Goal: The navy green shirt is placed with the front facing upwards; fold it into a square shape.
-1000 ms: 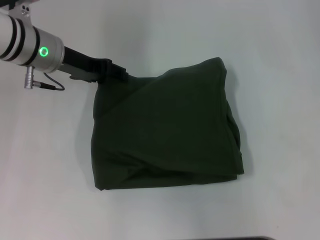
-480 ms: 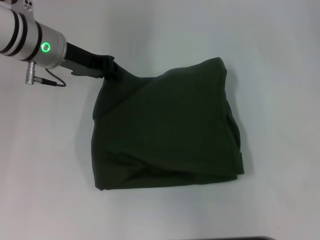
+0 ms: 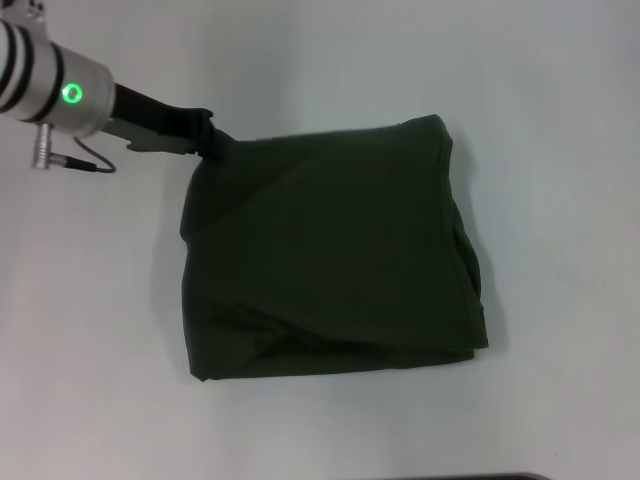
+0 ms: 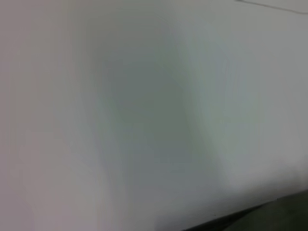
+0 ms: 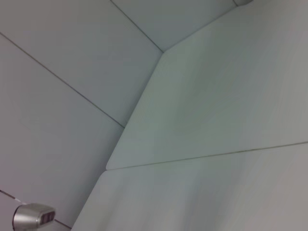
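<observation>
The navy green shirt (image 3: pixel 330 250) lies folded into a rough square bundle in the middle of the white table (image 3: pixel 560 100). Its plain dark olive cloth faces up, and the right and near edges show layered folds. My left gripper (image 3: pixel 207 135) comes in from the far left and is shut on the shirt's far left corner, which is drawn out to a point. The far edge runs taut from that corner to the far right corner. A dark strip of cloth (image 4: pixel 288 214) shows in the left wrist view. The right gripper is out of view.
White table surface surrounds the shirt on all sides. A dark edge (image 3: pixel 500 476) marks the near table border. The right wrist view shows a table corner (image 5: pixel 163 50), pale floor panels and a small metal fitting (image 5: pixel 31 216).
My left gripper has moved left and slightly away with the shirt's far left corner. The slack fold along the far edge has been pulled straight.
</observation>
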Controlling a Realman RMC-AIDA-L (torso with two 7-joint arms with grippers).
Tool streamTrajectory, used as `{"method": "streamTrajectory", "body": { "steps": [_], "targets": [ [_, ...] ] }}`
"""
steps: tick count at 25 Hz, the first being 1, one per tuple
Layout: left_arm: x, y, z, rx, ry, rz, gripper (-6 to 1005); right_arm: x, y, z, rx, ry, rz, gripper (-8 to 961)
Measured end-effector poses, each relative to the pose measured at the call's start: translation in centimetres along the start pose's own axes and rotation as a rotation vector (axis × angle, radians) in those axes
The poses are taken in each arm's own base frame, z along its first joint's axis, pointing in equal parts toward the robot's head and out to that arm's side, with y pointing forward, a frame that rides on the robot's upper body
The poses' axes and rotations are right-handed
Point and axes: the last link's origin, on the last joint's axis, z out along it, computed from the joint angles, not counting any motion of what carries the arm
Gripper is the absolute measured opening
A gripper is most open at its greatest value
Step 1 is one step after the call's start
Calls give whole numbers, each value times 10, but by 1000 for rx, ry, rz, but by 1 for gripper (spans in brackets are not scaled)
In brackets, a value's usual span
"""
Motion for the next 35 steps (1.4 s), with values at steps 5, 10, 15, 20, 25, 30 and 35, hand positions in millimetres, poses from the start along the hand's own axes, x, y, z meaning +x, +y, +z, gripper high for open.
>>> {"method": "streamTrajectory", "body": {
  "steps": [5,10,15,20,25,30,35],
  "targets": [
    [-1,-13,-11,3,11,-37,39,1,-1,0,0,1,3,930],
    [-2,-20,-16,4,26,-59,59,1,0,0,-1,1,3,930],
    [0,-22,-17,9,41,-56,79,1,0,1,-2,1,2,930],
    [2,-19,-15,19,30,-25,100,1,0,1,-3,1,2,929],
    [1,-21,-18,26,27,-18,120,0,1,2,-4,0,2,930],
    [1,-32,-35,52,72,-28,140,0,1,1,-3,-1,1,930],
    [-3,-38,-69,-4,107,-50,232,1,0,1,3,10,-2,931]
  ]
}}
